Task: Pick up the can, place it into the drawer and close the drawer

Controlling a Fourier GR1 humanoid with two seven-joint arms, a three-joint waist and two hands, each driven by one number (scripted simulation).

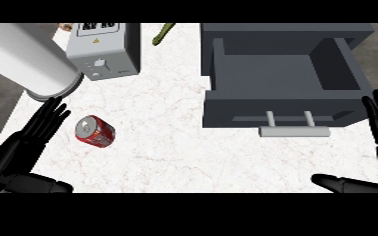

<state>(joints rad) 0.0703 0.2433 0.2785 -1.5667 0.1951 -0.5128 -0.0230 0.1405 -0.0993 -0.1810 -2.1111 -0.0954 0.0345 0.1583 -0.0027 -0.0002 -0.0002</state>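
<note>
Now red can [95, 131] standing beside open left hand [33, 137]; drawer [284, 80] open.

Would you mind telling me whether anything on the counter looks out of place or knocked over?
The red can stands upright on the counter, beside the left hand. Nothing looks spilled.

- A white counter [184, 145] with faint brown veining fills the ground between the left hand [29, 135] and the right hand [339, 183]; light falls evenly on it, with soft shadows
- Beyond the left hand's fingertips lies a large white cylinder [29, 60], tilted; its end rim is grey
- Further off and to that hand's right stands a grey appliance [103, 50] with a label and small knobs
- A thin green item [164, 32] lies past the appliance
- Dark grey floor [9, 92] shows outside the left hand, off the counter's edge
</note>
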